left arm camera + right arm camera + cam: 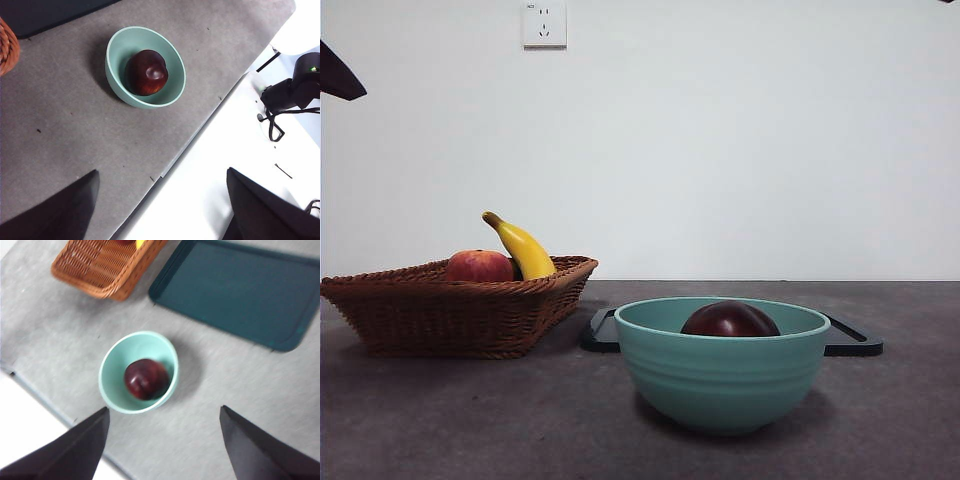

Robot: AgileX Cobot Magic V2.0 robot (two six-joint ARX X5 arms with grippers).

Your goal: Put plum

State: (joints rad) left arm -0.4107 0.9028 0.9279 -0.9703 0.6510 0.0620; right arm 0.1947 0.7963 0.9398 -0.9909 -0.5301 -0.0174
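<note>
Plum (730, 320): sits inside the green bowl (722, 375).
Left gripper (160, 210): up high, jaws apart, holding nothing.
Right gripper (162, 445): up high, jaws apart, holding nothing.

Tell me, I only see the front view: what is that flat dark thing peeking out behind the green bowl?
Observer: It is a dark teal tray, lying flat on the table beyond the bowl, with nothing on it.
Operator: Is the dark fruit alone in the bowl?
Observer: Yes. From above, only the plum lies in the bowl.
Operator: Where are the robot's hands?
Observer: Both are high above the table. The right gripper hangs off to the right of the bowl with its jaws wide apart, holding nothing.
Operator: And the other one?
Observer: The left gripper is open too, out over the table's edge, well away from the bowl.
</note>
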